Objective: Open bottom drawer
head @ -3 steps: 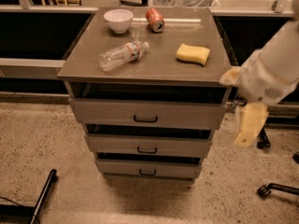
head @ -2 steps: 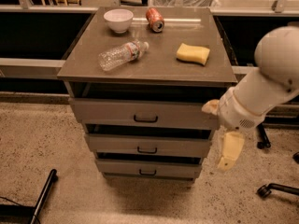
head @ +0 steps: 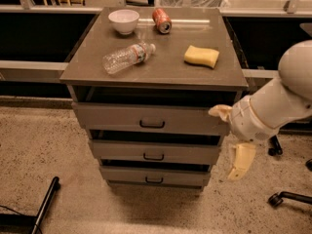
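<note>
- The gripper (head: pixel 223 143) has come down and to the left since 1 second ago. Then it hung off the right corner of the cabinet (head: pixel 146 72). Now its upper finger (head: pixel 219 112) overlaps the right end of the top drawer (head: pixel 122 117), and its lower finger (head: pixel 241 161) hangs beside the middle drawer (head: pixel 122 151).
- The arm (head: pixel 273 106) has swung farther in from the right with it.
- Since 0.7 seconds ago, the shift is only slight.

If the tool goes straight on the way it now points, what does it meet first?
Probably the speckled floor. The tool hangs beside the cabinet, pointing down and slightly left; its line seems to miss the bottom drawer, though depth is unclear.
</note>
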Robot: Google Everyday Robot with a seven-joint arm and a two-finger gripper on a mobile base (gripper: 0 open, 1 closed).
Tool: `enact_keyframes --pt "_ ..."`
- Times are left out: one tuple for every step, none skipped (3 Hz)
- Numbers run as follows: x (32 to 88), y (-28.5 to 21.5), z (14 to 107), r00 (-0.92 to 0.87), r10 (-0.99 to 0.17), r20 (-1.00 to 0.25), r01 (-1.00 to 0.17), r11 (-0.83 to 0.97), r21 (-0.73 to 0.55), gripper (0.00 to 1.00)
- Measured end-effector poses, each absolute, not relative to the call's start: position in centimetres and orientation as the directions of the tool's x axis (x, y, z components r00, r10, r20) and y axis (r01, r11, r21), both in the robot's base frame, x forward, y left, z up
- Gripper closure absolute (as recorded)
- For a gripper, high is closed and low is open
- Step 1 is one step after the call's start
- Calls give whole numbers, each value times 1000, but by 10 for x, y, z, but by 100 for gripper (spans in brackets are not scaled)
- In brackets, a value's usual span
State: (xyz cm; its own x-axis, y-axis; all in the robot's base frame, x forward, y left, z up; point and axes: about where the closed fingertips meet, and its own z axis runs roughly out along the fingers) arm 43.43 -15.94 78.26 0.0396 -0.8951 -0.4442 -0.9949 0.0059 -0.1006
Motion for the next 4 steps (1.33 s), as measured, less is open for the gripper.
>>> enact_keyframes --pt "429 -161 725 -17 -886 -463 -995 59 -77 0" --pt "417 -151 650 -18 -887 -461 -995 60 -76 0" --pt "431 -141 626 50 -888 -457 -992 11 -129 0" --pt "433 -141 623 53 -888 -457 -991 10 -134 0"
